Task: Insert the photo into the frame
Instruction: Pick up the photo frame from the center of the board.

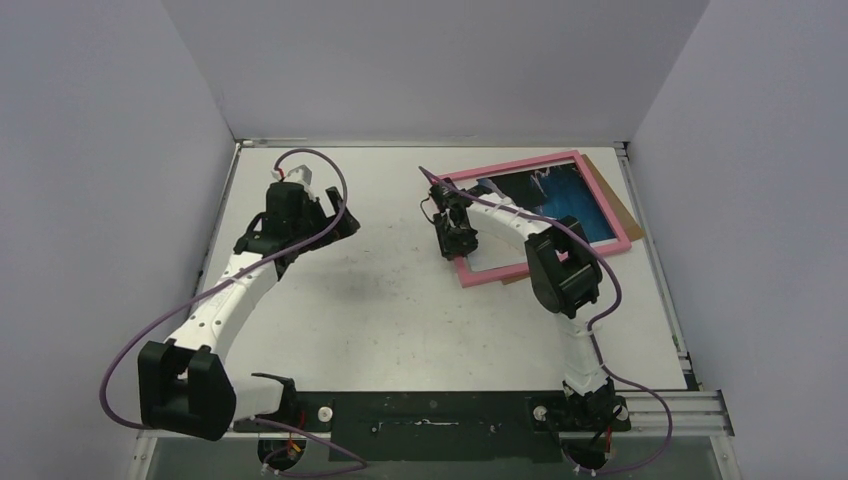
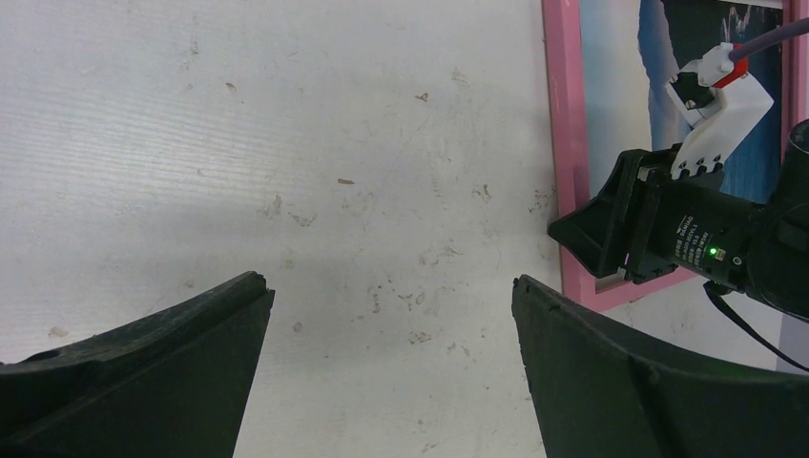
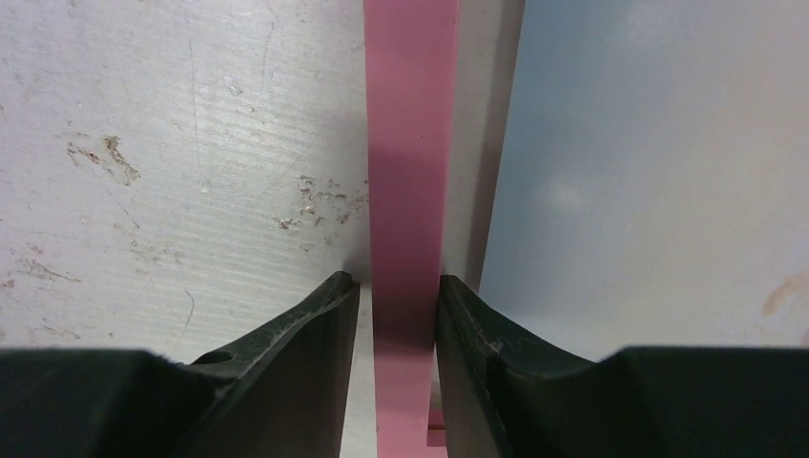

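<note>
Straddling frame (image 3: pixel 410 172) rail, right hand (image 3: pixel 399 286) narrow, grip unclear; photo (image 1: pixel 575 205) under frame; left hand (image 2: pixel 389 286) wide.

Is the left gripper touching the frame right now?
No: in the left wrist view the left gripper hangs open over bare table, with the frame off to one side.

White arms (image 1: pixel 225 300) — black joints — purple cables (image 1: pixel 312 151)
</note>
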Motion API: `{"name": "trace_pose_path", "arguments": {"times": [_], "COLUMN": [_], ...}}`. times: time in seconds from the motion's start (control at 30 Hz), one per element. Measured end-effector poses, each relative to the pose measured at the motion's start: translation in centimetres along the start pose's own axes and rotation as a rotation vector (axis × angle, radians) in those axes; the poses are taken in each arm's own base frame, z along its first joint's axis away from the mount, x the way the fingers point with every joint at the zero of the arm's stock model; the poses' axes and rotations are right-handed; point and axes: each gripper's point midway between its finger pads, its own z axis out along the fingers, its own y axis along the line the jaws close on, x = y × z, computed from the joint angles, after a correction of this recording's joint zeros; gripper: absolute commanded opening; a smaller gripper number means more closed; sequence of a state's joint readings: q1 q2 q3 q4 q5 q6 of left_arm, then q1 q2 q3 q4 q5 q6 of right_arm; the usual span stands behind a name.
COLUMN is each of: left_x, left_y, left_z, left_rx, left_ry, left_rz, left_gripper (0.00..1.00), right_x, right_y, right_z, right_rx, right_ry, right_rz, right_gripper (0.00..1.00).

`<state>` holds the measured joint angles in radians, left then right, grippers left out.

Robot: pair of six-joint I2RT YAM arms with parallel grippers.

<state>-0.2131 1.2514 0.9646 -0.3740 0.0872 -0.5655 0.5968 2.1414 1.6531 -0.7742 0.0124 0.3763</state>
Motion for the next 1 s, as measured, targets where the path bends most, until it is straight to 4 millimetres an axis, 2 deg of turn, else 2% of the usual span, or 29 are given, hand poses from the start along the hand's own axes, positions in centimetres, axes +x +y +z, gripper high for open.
{"name": "trace_pose_path", "arguments": {"times": [0.13, 0.2, 0.33, 0.43, 0.53, 0.63, 0.7, 0.8, 0.9, 1.0], "left_x": [0.1, 0.2, 0.0, -0.4, -0.9, -1.6, -1.8, -0.9, 0.5, 1.2], "left_y": [0.1, 0.2, -0.2, -1.0, -2.3, -4.3, -5.7, -7.1, -8.6, -11.0], "left_z": [0.7, 0.9, 1.0, 0.9, 0.7, 1.1, 2.2, 4.5, 6.9, 9.0], "left_rx": [-0.004, -0.003, 0.016, 0.065, 0.134, 0.224, 0.294, 0.361, 0.417, 0.496], "left_ry": [0.008, 0.013, 0.005, -0.030, -0.057, -0.068, -0.054, 0.007, 0.098, 0.169], "left_rz": [-0.001, -0.001, -0.002, -0.011, -0.045, -0.097, -0.139, -0.188, -0.229, -0.261], "left_gripper": [0.97, 0.96, 0.96, 0.96, 0.96, 0.96, 0.97, 0.97, 0.97, 0.97], "right_x": [-0.2, -0.3, -0.8, -1.3, -2.3, -4.0, -4.7, -4.7, -3.7, -2.1], "right_y": [-0.3, -0.3, -0.4, -0.3, -0.1, 0.4, 0.8, 1.5, 2.3, 2.9], "right_z": [0.0, 0.0, 0.0, -0.7, -2.6, -6.5, -9.2, -12.2, -13.5, -13.0], "right_rx": [0.018, 0.019, 0.027, 0.024, 0.004, -0.049, -0.095, -0.163, -0.233, -0.281], "right_ry": [-0.009, -0.015, -0.032, -0.055, -0.100, -0.190, -0.252, -0.303, -0.315, -0.292], "right_rz": [0.001, 0.004, 0.009, 0.015, 0.024, 0.036, 0.040, 0.042, 0.044, 0.051], "right_gripper": [0.13, 0.06, 0.00, 0.00, 0.00, 0.00, 0.00, 0.00, 0.00, 0.00]}}
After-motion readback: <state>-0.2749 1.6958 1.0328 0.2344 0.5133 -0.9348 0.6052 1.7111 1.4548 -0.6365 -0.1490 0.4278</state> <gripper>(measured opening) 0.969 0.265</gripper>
